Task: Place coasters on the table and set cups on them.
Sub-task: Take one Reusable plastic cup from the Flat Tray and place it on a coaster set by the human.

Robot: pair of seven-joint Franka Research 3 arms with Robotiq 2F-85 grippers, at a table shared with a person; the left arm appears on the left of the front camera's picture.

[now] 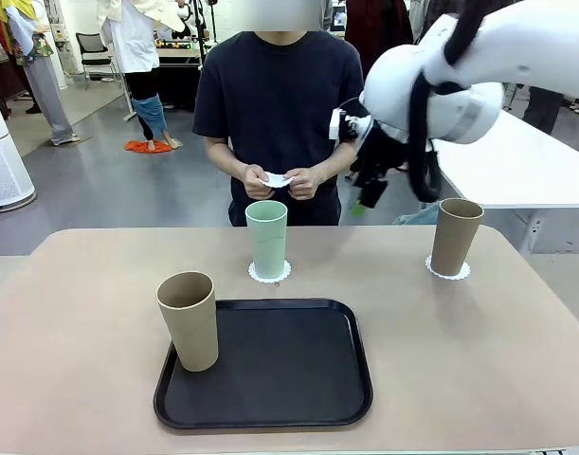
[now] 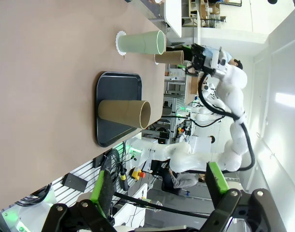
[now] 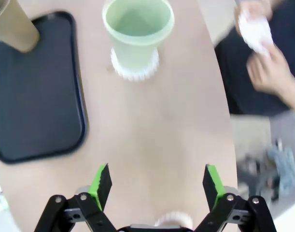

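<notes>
A matte mint green cup [image 1: 267,237] is set on a scalloped white coaster [image 1: 270,273] on the beige table [image 1: 460,351]. A tapered tan cup [image 1: 457,235] is set on a second coaster [image 1: 447,271] at the right. Another tan cup [image 1: 188,320] is stood on the black tray [image 1: 298,379]. A third coaster [image 1: 276,179] is held in the person's hands [image 1: 305,182]. The fingers of the left gripper [image 2: 159,186] and the right gripper [image 3: 157,179] are spread wide apart.

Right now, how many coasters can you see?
3 coasters: one under the mint green cup, one under the tan cup on the right, one in the person's hands.
</notes>
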